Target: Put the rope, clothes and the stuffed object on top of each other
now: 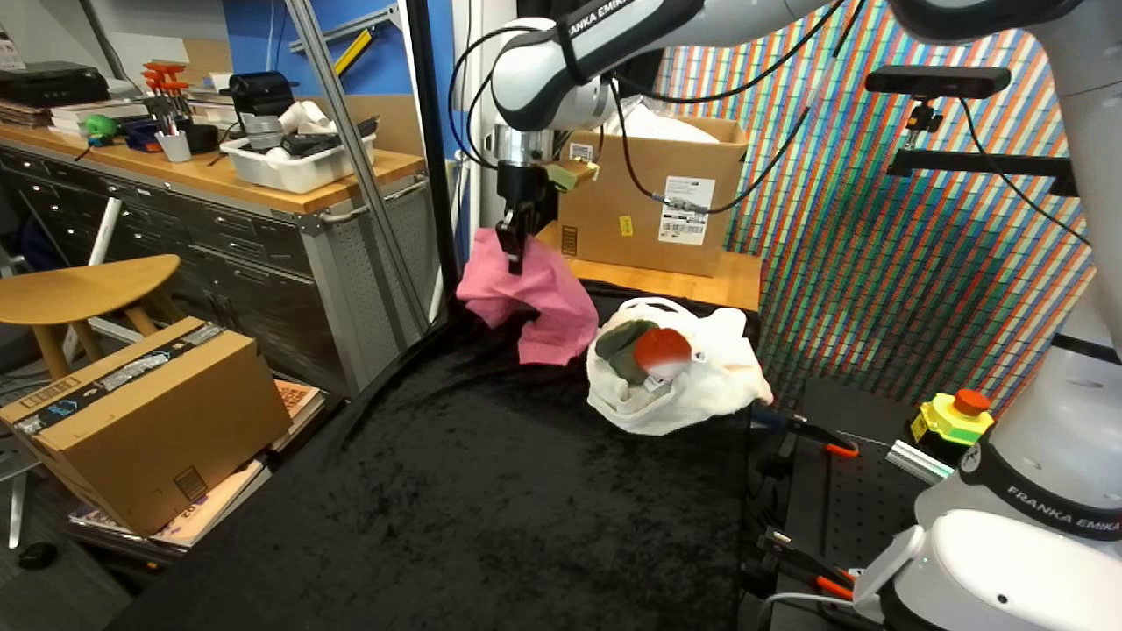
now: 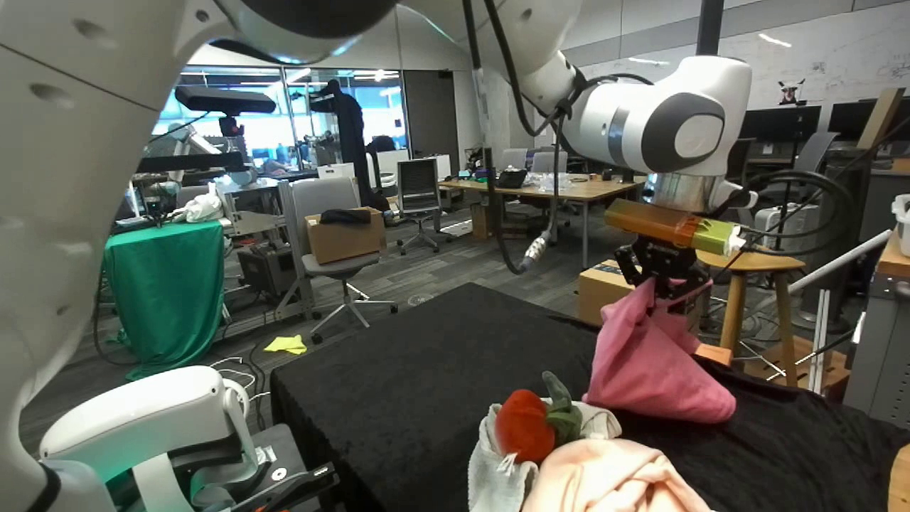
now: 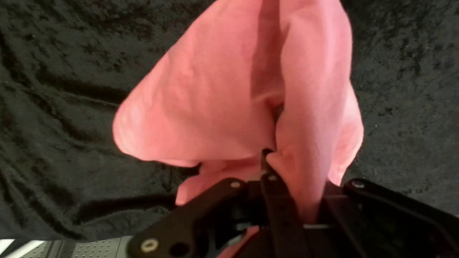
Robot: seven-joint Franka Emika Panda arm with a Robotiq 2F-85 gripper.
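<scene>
1. Biggest thing is the table (image 1: 491, 508), covered in a black velvety cloth (image 2: 455, 355) that shows a few folds in the wrist view.
2. Next up, the white robot arm (image 1: 649, 31). It comes in from around 2 o'clock in an exterior view, wrist out over the table's 12 o'clock end.
3. There's a cardboard box (image 1: 622, 193) on a wooden top (image 1: 741, 285) just past the table, roughly 1 o'clock.
4. The pale stuff is a grey-white cloth (image 2: 490, 475) and a peachy-cream cloth (image 2: 611, 476), heaped together toward the table's 2 o'clock in an exterior view.
5. The pink cloth (image 2: 647, 363) is about 10 o'clock from that heap in an exterior view, bunched up top, the rest drooping in big folds. Can't tell if its lower edge touches the table.
6. Then the gripper (image 2: 668, 290), at 12 o'clock over the pink cloth, pinched narrow and holding it. Wrist view shows fabric squeezed between the fingers (image 3: 281, 204).
7. The stuffed fruit (image 1: 663, 350), red-orange with green leaves (image 2: 561, 419), sits nestled on the heap, about 4 o'clock from the gripper in an exterior view.
8. Smallest is a thin white loop (image 1: 653, 301) at the heap's 11 o'clock; honestly can't tell if that's cord or cloth edge.
</scene>
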